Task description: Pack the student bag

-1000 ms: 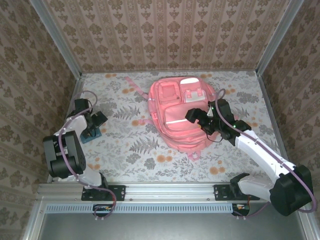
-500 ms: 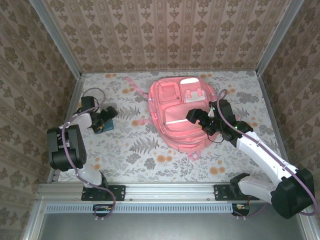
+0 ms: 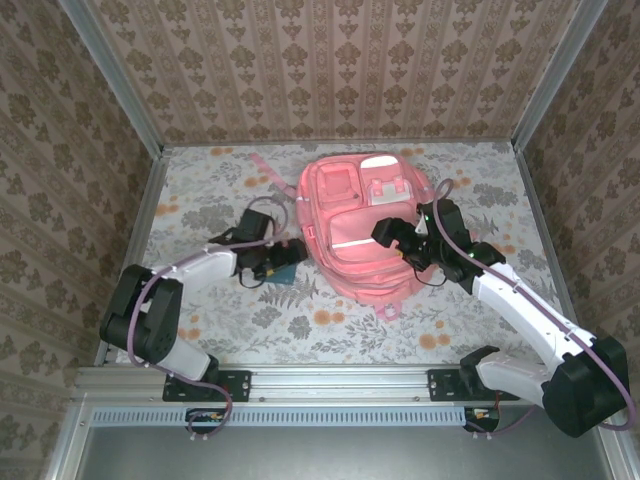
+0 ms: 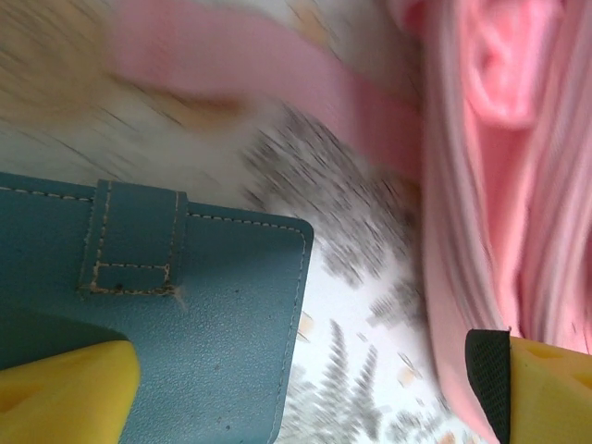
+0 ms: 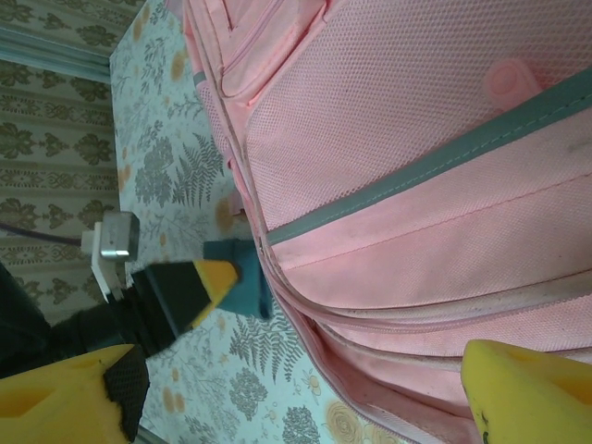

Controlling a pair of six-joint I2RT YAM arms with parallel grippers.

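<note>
The student bag (image 3: 358, 232) is a pink backpack lying flat in the middle of the table, front pockets up, with a pale stripe (image 5: 421, 171) across it. My left gripper (image 3: 281, 257) is open just off the bag's left side. A small teal case (image 4: 176, 305) lies under its left fingertip (image 4: 65, 393), while the right fingertip (image 4: 546, 379) is by the bag's pink edge (image 4: 481, 231). My right gripper (image 3: 398, 236) hovers open over the bag's right half, with a zipper seam (image 5: 388, 324) between its yellow fingers. The teal case (image 5: 242, 287) lies just short of the bag's side.
A thin pink strap (image 3: 262, 168) trails toward the back left, and another strap (image 4: 277, 83) crosses ahead of the left gripper. Patterned walls and metal rails (image 3: 150, 200) close in the floral table (image 3: 300, 310). Bare cloth lies left and in front of the bag.
My left arm has swung from the table's left edge to the bag's left side, and the teal case came along with it. The right arm has barely shifted.
</note>
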